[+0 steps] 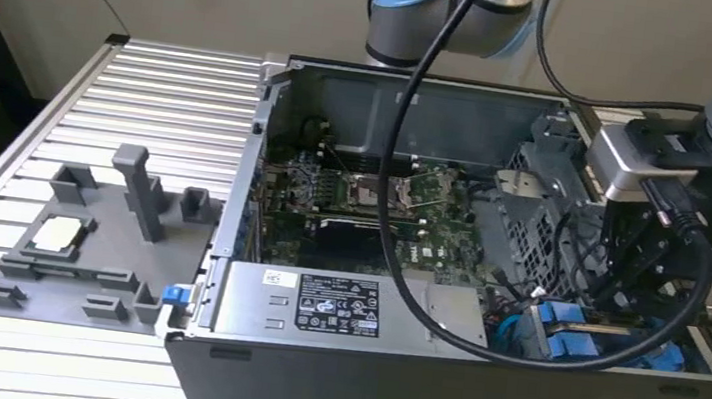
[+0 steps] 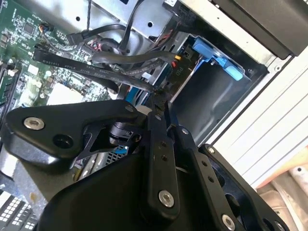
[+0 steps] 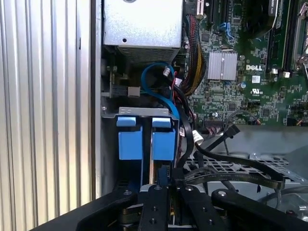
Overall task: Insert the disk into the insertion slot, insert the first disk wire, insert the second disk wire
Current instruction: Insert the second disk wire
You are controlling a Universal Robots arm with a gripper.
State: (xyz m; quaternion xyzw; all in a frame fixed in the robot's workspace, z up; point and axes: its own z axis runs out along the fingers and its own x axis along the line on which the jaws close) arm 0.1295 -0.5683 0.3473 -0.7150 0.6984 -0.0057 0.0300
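The gripper [image 1: 613, 299] hangs inside the case at the exterior view's right, above the disk [image 3: 144, 139] seated in the slot [image 1: 607, 354]; its jaws are nearly closed. Stay aligned, push wires gently.

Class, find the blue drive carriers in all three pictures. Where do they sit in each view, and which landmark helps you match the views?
Exterior view: the blue drive carriers sit in the case's corner at the exterior view's lower right, beside the power supply.
Second wrist view: one of them sits by the case wall, beyond black cables.
First wrist view: two side by side, next to the cable bundle.
Shared landmark: the green motherboard.
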